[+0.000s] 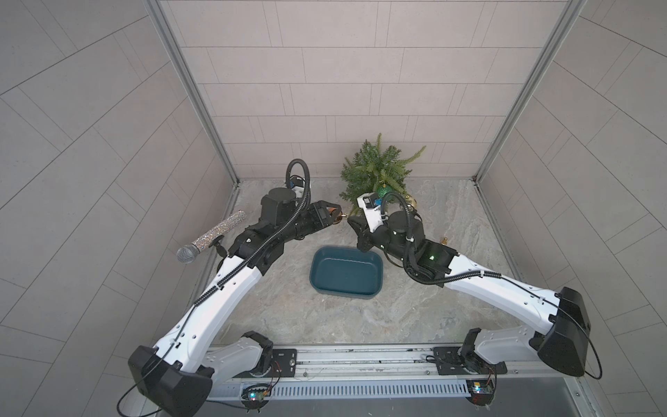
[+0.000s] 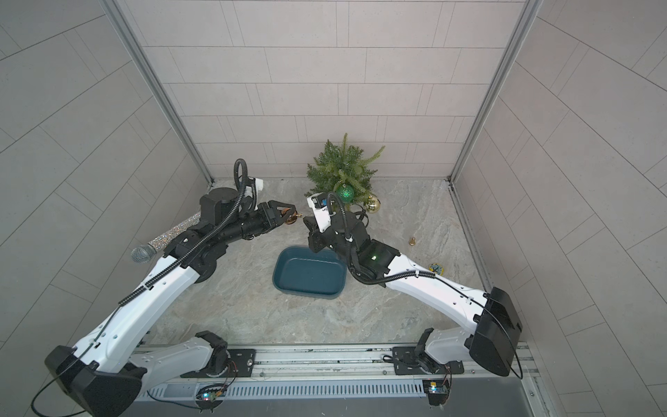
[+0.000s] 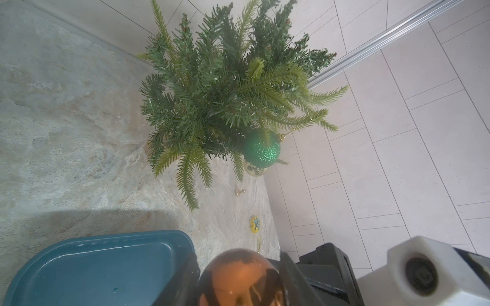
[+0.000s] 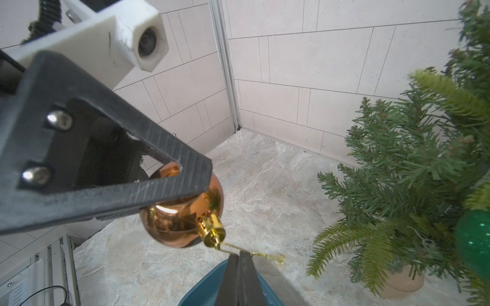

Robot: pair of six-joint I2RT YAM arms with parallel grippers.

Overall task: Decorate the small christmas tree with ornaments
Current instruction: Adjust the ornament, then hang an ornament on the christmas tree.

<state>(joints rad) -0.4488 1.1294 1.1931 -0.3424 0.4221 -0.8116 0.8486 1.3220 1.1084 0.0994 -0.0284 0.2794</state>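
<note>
The small christmas tree (image 1: pixel 375 169) (image 2: pixel 339 166) (image 3: pixel 225 92) (image 4: pixel 424 172) stands at the back wall. A glittery green ornament (image 1: pixel 383 190) (image 2: pixel 345 192) (image 3: pixel 261 149) hangs on its near side, and a pale gold ornament (image 2: pixel 371 204) (image 3: pixel 254 169) hangs just beside it. In front of the tree my left gripper (image 1: pixel 334 213) (image 2: pixel 288 213) (image 3: pixel 238 267) is shut on the copper-orange ornament (image 3: pixel 238 278) (image 4: pixel 183 212). My right gripper (image 4: pixel 240 255) (image 1: pixel 352 220) faces it, shut on that ornament's gold hanging string (image 4: pixel 265 255).
A teal bin (image 1: pixel 346 274) (image 2: pixel 310 270) (image 3: pixel 79 265) lies below both grippers. A glittery microphone (image 1: pixel 213 233) (image 2: pixel 162 238) leans at the left wall. A tiny gold bell (image 1: pixel 444 240) (image 3: pixel 240 191) and a yellow disc (image 2: pixel 436 268) (image 3: pixel 256 224) lie on the floor to the right.
</note>
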